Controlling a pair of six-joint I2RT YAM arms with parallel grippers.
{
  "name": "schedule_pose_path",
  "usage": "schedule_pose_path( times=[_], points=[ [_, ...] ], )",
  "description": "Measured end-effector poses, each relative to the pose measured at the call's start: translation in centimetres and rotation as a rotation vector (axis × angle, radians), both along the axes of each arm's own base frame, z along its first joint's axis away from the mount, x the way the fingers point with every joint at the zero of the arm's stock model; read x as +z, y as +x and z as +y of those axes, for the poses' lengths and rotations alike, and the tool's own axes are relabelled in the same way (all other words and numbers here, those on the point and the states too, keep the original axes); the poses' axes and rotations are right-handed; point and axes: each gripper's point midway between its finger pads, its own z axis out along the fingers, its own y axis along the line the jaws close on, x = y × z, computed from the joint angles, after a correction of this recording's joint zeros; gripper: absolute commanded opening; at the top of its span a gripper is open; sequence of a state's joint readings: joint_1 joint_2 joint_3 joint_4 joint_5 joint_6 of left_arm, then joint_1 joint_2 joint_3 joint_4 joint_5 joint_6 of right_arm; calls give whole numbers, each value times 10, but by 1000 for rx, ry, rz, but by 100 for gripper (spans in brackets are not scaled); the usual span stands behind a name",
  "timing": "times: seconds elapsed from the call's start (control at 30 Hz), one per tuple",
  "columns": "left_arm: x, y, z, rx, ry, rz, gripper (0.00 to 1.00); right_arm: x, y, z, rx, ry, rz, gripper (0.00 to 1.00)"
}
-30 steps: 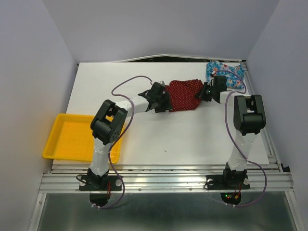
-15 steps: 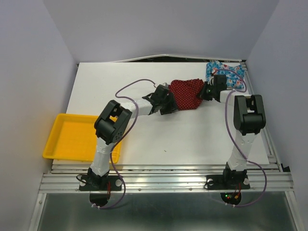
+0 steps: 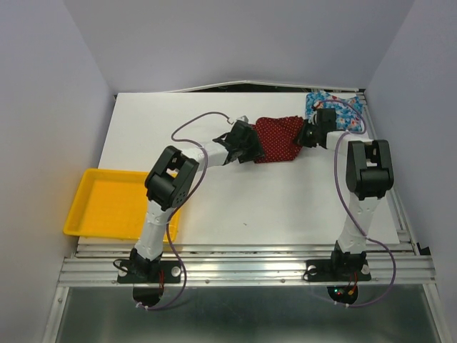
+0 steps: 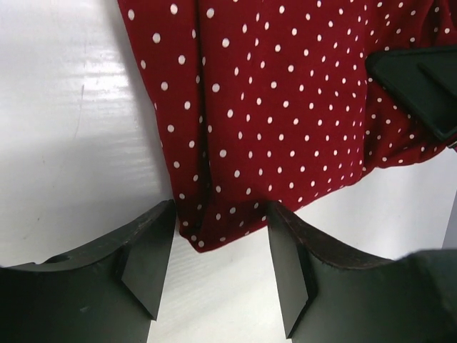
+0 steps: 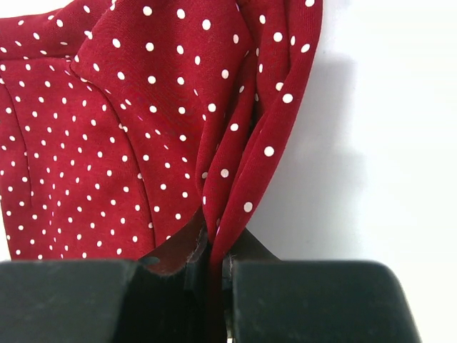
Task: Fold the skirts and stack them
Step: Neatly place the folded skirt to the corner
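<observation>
The dark red dotted skirt point(image 3: 278, 139) lies bunched at the back middle of the white table. My left gripper point(image 3: 251, 146) is open at its left end; in the left wrist view the fingers point(image 4: 143, 257) straddle the skirt's corner point(image 4: 203, 232) without closing on it. My right gripper point(image 3: 305, 136) is shut on the skirt's right edge, with folds of cloth point(image 5: 228, 193) pinched between the pads. The blue floral skirt point(image 3: 335, 111) lies crumpled at the back right corner, partly behind the right arm.
A yellow tray point(image 3: 107, 204) sits at the table's left front edge, by the left arm's elbow. The table's back edge and the enclosure walls are close behind the skirts. Cables loop over both arms.
The left gripper has shifted a little right and back along the red skirt's left end. The red skirt has drawn slightly rightward. The right gripper stays clamped on the cloth.
</observation>
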State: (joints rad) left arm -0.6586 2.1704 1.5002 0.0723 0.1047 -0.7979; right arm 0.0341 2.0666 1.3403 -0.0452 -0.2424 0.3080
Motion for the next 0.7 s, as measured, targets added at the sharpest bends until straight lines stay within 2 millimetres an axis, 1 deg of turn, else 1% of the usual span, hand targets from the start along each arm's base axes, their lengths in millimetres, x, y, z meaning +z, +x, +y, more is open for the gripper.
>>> schedule_pose_path(
  times=[0.03,0.1,0.13,0.17,0.2,0.23,0.3,0.4,0.43,0.47,0.5,0.7],
  points=[
    [0,2,-1,1,-1,-3,64,0,1,0,1,-1,-1,1],
    [0,8,-2,4,-3,-11,49,0,1,0,4,-5,-1,1],
    [0,10,-3,4,-3,-15,30,0,1,0,6,-9,-1,1],
    [-4,11,-3,3,4,-13,17,1,2,1,9,-14,-3,1],
    [-6,12,-4,-4,6,-11,6,1,2,1,11,-17,-3,1],
    [-10,13,-6,-2,-1,-4,0,2,3,1,12,-24,-4,1],
    [-10,16,-12,-35,-16,-6,0,3,6,-2,11,-43,-9,1],
    [-9,29,-24,-66,-22,-30,0,11,18,-9,8,-98,-46,1],
    [-5,36,-29,-78,-24,-48,0,12,21,-12,10,-116,-55,1],
    [-6,42,-34,-84,-24,-59,0,17,27,-18,0,-152,-83,1],
    [-5,53,-42,-93,-28,-86,0,22,33,-22,-2,-182,-108,1],
    [-1,83,-67,-139,-56,-181,0,45,57,-45,-12,-343,-226,1]
  ],
)
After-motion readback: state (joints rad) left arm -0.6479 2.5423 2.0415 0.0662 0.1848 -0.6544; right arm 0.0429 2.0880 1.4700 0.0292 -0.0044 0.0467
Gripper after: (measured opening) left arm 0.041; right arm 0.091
